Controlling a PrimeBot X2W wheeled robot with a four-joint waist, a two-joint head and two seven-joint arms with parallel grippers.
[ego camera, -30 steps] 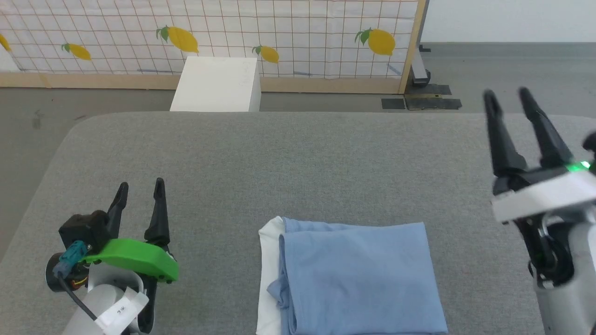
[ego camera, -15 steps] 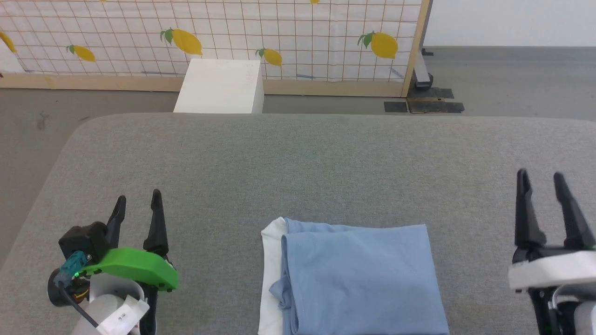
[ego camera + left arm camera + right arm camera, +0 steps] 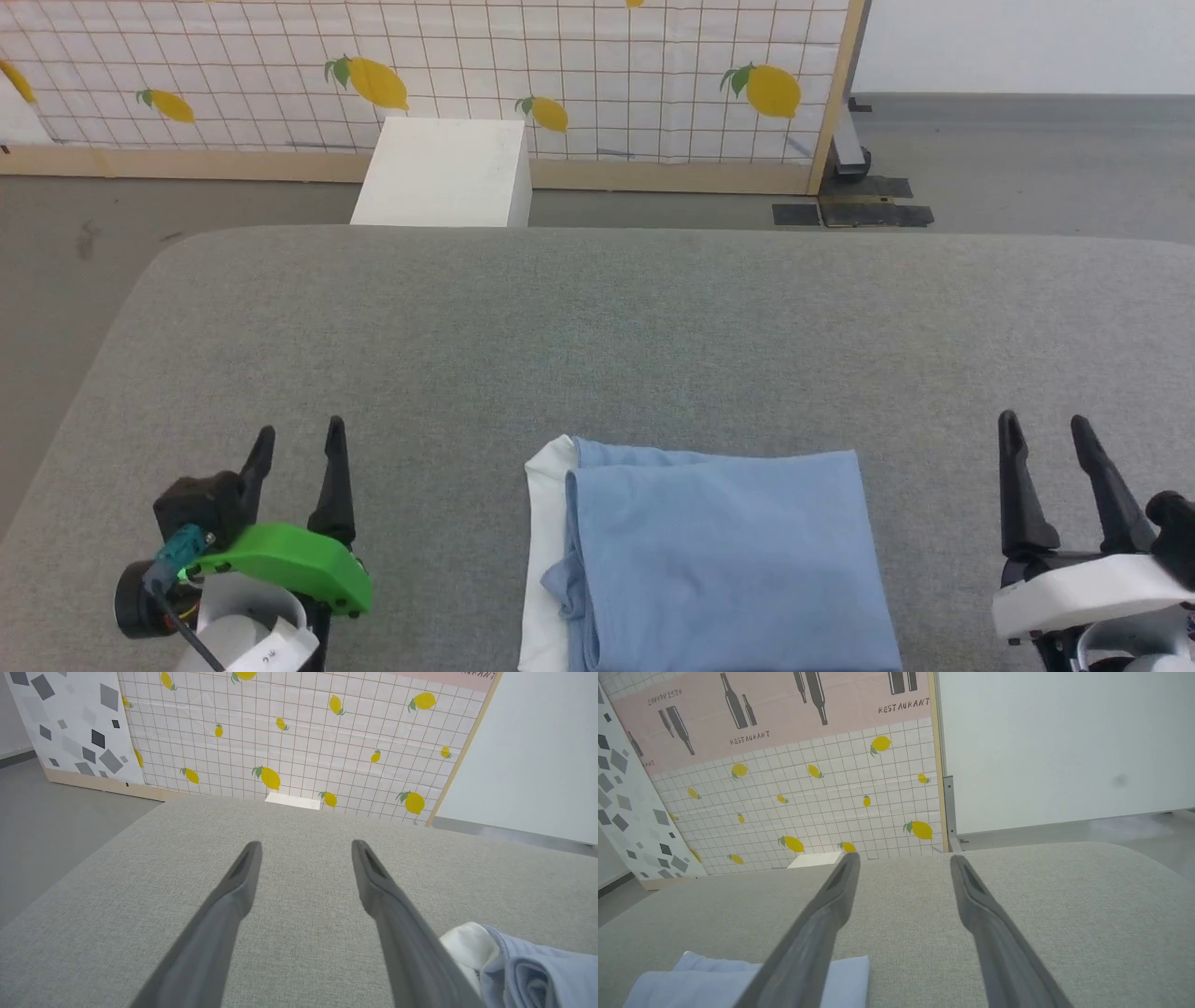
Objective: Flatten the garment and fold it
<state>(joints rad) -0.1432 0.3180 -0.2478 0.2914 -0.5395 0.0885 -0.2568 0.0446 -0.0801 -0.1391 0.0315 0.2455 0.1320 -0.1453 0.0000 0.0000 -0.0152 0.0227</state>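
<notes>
Nothing's gripped by the left gripper [image 3: 302, 427] or the right gripper [image 3: 1042, 418], both spread wide over the nubby grey pad [image 3: 597, 327], and the garment [image 3: 719, 560], soft light-blue knit with a white edge, is laid between them, folded into a rectangle.

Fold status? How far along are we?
Done: the garment lies as a compact folded rectangle on the grey table, white band showing at its left edge. In hand: nothing; left gripper and right gripper are open, clear of it on either side. Left: probably nothing, bar a small bunched spot by that edge.
</notes>
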